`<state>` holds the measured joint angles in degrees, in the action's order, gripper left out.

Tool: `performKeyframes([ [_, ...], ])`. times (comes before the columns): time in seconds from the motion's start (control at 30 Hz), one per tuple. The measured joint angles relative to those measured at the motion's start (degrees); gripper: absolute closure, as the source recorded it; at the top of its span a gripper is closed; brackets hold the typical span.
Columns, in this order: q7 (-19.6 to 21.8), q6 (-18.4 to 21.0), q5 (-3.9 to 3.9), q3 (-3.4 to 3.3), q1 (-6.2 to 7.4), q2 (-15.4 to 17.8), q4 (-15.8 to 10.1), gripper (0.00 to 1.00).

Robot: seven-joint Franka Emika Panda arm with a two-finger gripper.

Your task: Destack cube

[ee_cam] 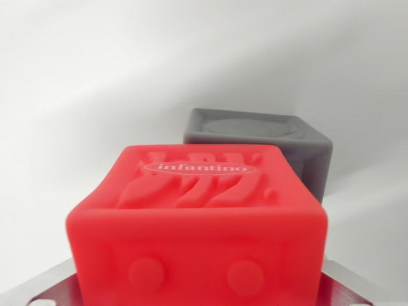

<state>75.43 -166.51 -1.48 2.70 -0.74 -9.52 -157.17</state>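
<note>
Filling my wrist view from nine o'clock to three, the soft, light, squashy-looking red cube [197, 223] sits between metal gripper [204, 290] parts, apparently clamped at its side faces, the grey cube [268, 143] beyond at one o'clock.

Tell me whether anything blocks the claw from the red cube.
Nothing visible does. The red Infantino cube fills the foreground right at the claw's metal parts at the bottom corners. The grey cube sits behind it, not between. The fingertips themselves are out of view.
</note>
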Motion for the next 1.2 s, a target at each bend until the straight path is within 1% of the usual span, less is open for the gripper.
performKeyframes([
  [0.37, -0.01, 0.10, 0.00, 0.00, 0.00, 0.13, -0.01, 1.00],
  [0.63, -0.10, 1.20, 0.09, 0.03, -0.01, 1.54, -0.18, 1.00],
  [0.9, -0.35, 3.35, 0.52, 0.12, -0.01, 3.98, -0.43, 1.00],
  [1.2, -0.74, 6.55, 1.07, 0.18, 0.00, 7.47, -0.65, 1.00],
])
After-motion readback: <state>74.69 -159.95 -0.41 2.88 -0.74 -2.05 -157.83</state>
